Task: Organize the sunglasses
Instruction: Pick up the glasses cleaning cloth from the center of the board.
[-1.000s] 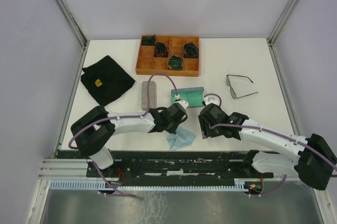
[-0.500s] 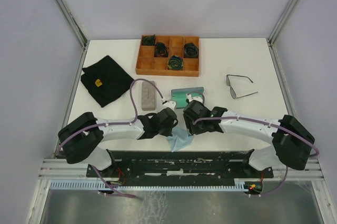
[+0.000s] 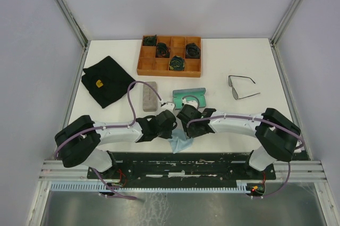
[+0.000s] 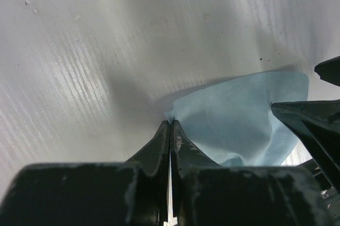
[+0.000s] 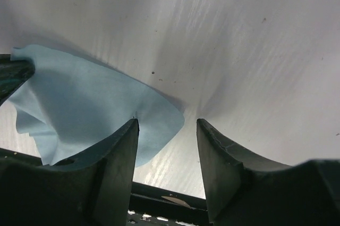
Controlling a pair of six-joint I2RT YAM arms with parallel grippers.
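You have only one pair of sunglasses (image 3: 235,93) in sight. It lies flat on the white table (image 3: 265,61), to the right of the wooden tray (image 3: 140,58) and nearer to the arms than the tray is. No gripper touches it, and both are well apart from it.

The frame is thin dark wire. The lenses are squarish and nearly clear, so the table shows through them. Both slim straight arms are unfolded, and they point away from the tray, toward the right edge.

Your left gripper (image 4: 170,125) is closed tight, its two fingers pressed together. The corner of a light blue cloth (image 4: 239,119) meets their tips and looks pinched there. This is on the near side of the tray, down by the table's front edge.

Your right gripper (image 5: 167,125) stands just beside the left one, with its jaws apart. One finger is over the rounded edge of the same cloth, the other is over bare table, and nothing is held between them.

Between the tray and the grippers you have a grey case (image 3: 150,96) and a teal case (image 3: 196,94) side by side. A black cloth (image 3: 106,82) lies left of the tray. Four of the tray's compartments each hold a dark green coiled bundle (image 3: 177,63).
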